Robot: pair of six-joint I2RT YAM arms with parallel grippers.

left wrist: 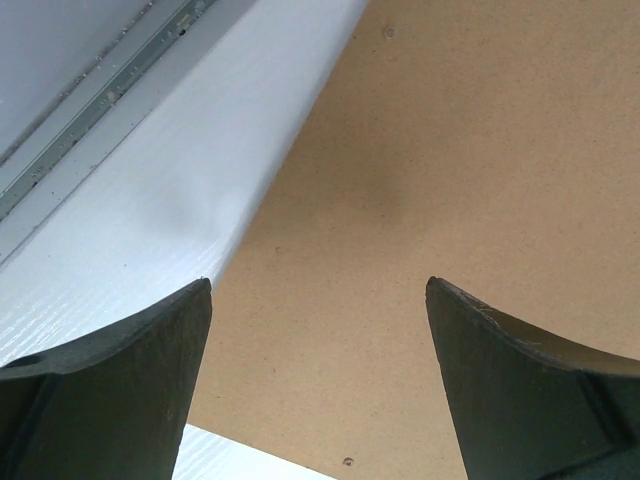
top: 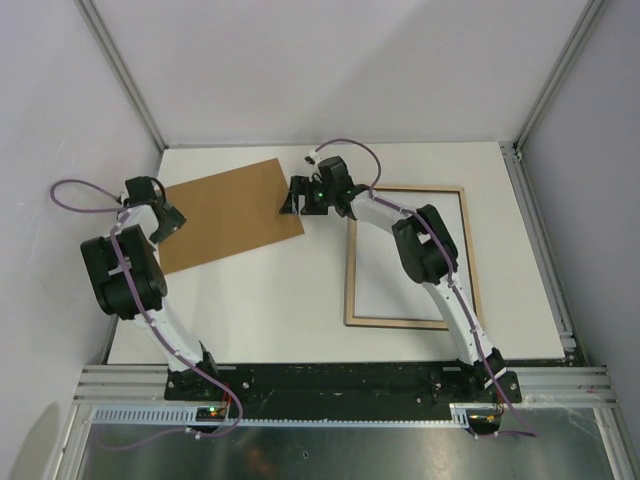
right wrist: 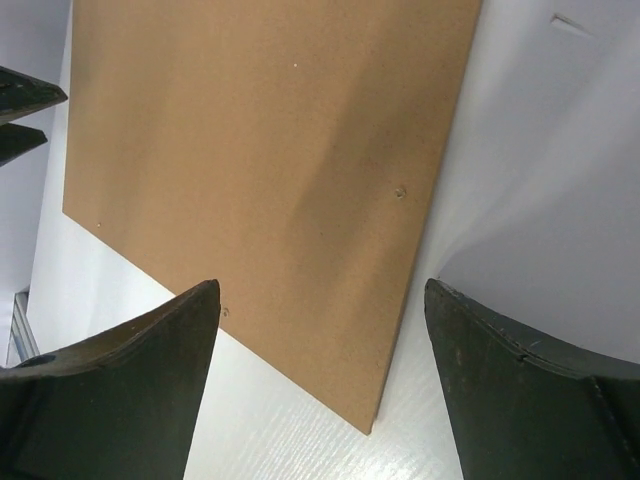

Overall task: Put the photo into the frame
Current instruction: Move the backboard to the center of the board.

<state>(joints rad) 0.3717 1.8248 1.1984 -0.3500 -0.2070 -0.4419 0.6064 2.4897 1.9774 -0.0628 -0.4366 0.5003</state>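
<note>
Both pairs of jaws stand wide apart and hold nothing. Each hangs at one end of the brown backing board.

Nearly all of the white table point(top: 270, 310) is bare apart from two flat things. The frame point(top: 400, 322) lies on the right half with its light wood side up. Its long axis runs from the near edge towards the far edge, and only white shows inside its rails. The backing board point(top: 228, 212) lies towards the far left corner, turned at a slant and well apart from the frame.

At the board's left short edge sits the left gripper point(top: 166, 222); the right gripper point(top: 292, 197) is at the board's right short edge, between board and frame.

No print shows in any view, so where the photo is cannot be told; it may lie under the board.

The frame lies to the right of the right gripper and nearer the bases, with that arm's forearm crossing its far left corner. By my reckoning the right arm is the closer one for any work at the frame, and the left arm is well away from it.
</note>
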